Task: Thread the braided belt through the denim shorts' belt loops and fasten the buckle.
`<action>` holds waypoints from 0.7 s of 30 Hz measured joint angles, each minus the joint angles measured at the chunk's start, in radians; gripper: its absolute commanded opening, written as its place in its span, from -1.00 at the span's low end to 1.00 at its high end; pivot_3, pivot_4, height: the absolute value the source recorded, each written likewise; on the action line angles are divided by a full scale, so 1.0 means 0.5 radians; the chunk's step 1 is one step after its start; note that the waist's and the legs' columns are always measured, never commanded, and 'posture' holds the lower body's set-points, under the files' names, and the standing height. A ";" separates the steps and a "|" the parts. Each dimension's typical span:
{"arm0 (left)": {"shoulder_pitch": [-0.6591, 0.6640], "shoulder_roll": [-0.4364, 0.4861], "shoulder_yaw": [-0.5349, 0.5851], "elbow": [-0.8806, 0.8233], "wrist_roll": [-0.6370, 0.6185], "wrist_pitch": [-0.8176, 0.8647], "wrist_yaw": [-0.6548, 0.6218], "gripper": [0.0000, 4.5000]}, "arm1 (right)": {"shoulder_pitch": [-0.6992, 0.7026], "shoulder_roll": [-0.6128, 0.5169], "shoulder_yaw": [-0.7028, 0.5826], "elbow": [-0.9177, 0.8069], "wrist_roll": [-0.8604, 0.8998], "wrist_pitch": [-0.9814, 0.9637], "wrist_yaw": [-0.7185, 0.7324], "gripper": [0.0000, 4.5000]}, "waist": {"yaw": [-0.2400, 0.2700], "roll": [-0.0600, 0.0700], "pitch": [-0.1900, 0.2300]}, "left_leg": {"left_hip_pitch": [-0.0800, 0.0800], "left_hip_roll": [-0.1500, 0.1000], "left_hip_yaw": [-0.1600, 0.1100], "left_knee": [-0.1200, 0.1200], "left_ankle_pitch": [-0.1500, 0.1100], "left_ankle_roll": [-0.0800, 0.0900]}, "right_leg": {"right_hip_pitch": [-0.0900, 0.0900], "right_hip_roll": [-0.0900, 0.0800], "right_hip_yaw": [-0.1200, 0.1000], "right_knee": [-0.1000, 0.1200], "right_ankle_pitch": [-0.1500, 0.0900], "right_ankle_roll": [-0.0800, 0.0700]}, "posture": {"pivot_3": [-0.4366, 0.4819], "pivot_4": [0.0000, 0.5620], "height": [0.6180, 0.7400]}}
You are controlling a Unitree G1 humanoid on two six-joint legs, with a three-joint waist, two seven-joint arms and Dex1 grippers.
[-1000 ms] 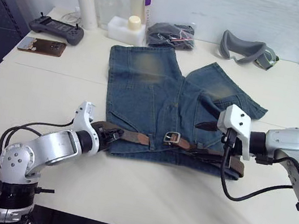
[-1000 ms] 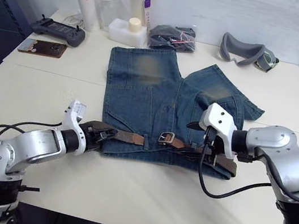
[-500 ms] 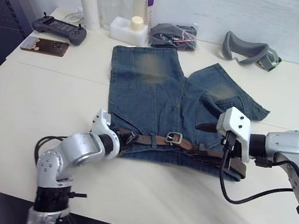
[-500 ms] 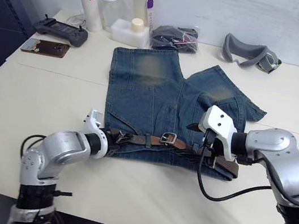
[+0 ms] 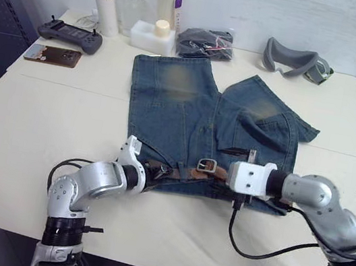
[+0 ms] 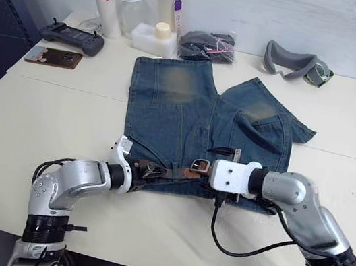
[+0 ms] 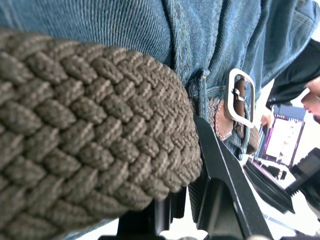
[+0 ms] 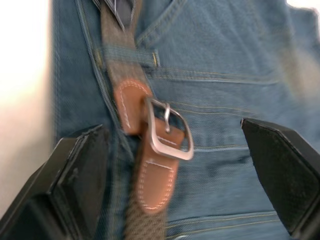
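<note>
The denim shorts [image 5: 175, 109] lie flat mid-table, with the waistband toward me. The braided belt [image 5: 175, 171] runs along that waistband. Its silver buckle [image 5: 207, 166] sits near the middle, beside brown leather tabs. My left gripper [image 5: 150, 169] is at the waistband's left end, shut on the belt's woven strap [image 7: 90, 150]. My right gripper [image 8: 172, 131] hovers open just right of the buckle, and its fingers [image 8: 75, 185] flank the buckle [image 8: 167, 132]. One of the belt loops [image 8: 127, 54] crosses the strap beyond the buckle.
Along the back edge stand three bottles [image 5: 127, 1], a white jar [image 5: 151, 34], a dark bundle in plastic [image 5: 203, 42] and a grey headset [image 5: 296, 60]. A game controller [image 5: 68, 34] and a phone [image 5: 50, 53] lie back left. Bare table [image 5: 43, 124] surrounds the shorts.
My left gripper has slid right along the waistband, pushing the belt with it. My right gripper has swung left and down to the buckle.
</note>
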 measured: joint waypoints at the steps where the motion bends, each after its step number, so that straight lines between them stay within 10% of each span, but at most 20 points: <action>1: -0.024 0.045 -0.009 0.048 -0.001 0.034 -0.050 -1.00 | 0.010 0.023 0.015 0.059 -0.099 -0.138 -0.071 0.97 | -0.001 0.000 0.000 | 0.001 0.000 0.000 -0.001 0.001 -0.001 | 0.000 0.000 0.000 0.001 0.000 0.000 | -0.05 -0.47 0.97; 21: -0.267 0.415 -0.207 0.445 -0.005 0.261 -0.514 -1.00 | 0.067 0.210 0.008 0.196 -0.437 -0.671 -0.361 0.97 | -0.005 0.000 0.000 | 0.004 0.001 -0.002 -0.001 0.004 -0.002 | 0.000 0.000 0.001 0.006 0.000 -0.002 | -0.05 -0.47 0.97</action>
